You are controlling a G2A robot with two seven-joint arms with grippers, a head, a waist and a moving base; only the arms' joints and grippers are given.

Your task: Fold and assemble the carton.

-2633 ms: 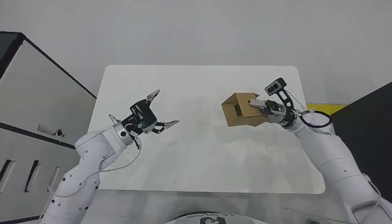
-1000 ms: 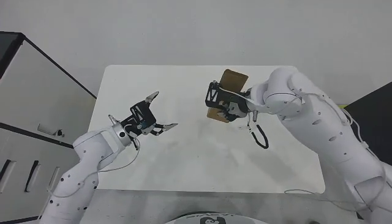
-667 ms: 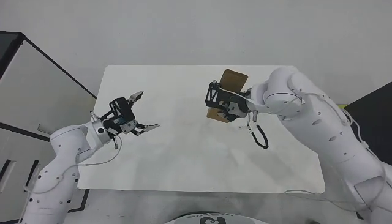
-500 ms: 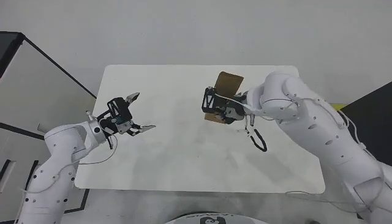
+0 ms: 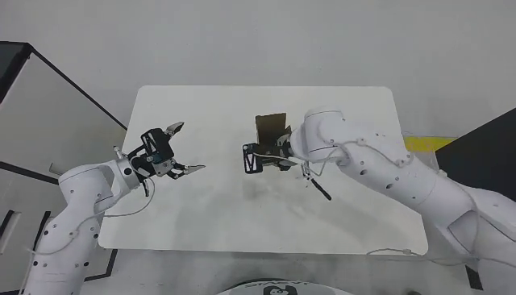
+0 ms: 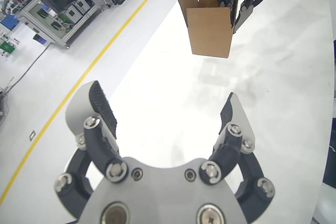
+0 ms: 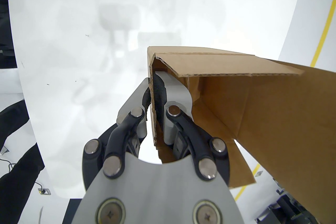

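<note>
Right fingers [image 7: 176, 97] clamp the upright carton [image 6: 210, 33], open flaps up; left fingers [image 6: 103, 107] apart.

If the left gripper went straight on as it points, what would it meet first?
Probably the carton, held above the table by the right gripper, nearly dead ahead of the left gripper. Depth is unclear; it might pass beneath.

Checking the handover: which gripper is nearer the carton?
Right. The right gripper is shut on a wall of the carton; the left gripper is open, apart from it.
</note>
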